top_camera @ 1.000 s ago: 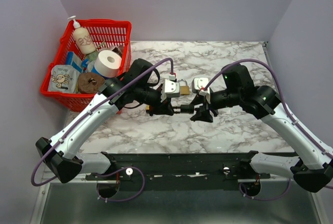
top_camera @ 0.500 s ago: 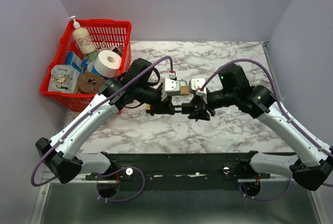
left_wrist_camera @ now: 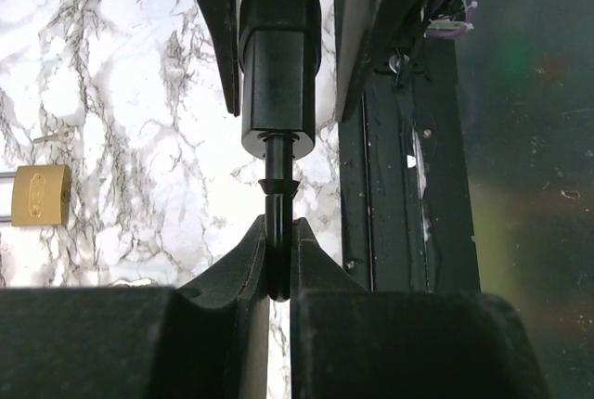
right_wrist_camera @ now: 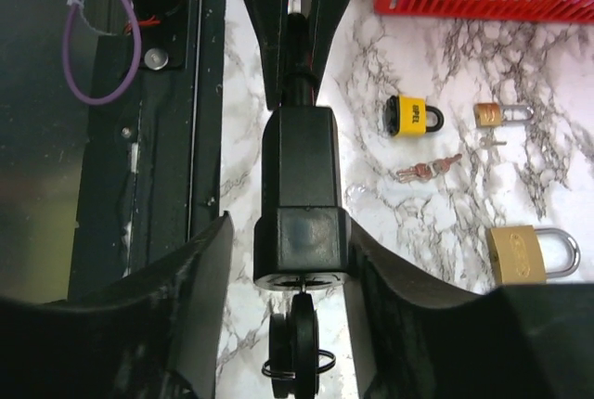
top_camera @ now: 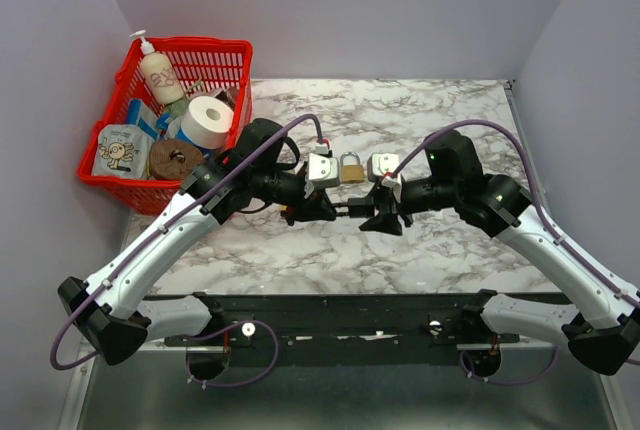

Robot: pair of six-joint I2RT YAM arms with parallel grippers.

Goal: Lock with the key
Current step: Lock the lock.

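Observation:
A black padlock (top_camera: 352,209) hangs in the air between my two grippers. In the left wrist view, my left gripper (left_wrist_camera: 278,232) is shut on its thin black shackle (left_wrist_camera: 277,190), with the lock body (left_wrist_camera: 280,56) beyond. In the right wrist view, my right gripper (right_wrist_camera: 290,227) stands open around the lock body (right_wrist_camera: 302,186). Its left finger is apart from the body and its right finger is against it. A black-headed key (right_wrist_camera: 299,334) with a wire ring sticks out of the keyhole end, edge-on between the fingers and not gripped.
A brass padlock (top_camera: 351,167) lies on the marble table (top_camera: 440,110) just behind the grippers. The right wrist view shows a yellow padlock (right_wrist_camera: 413,114), a small brass padlock (right_wrist_camera: 501,114) and loose keys (right_wrist_camera: 425,171). A red basket (top_camera: 228,50) of items stands at the back left.
The right gripper has barely moved along the black padlock. The left wrist has shifted and now uncovers the brass padlock behind it.

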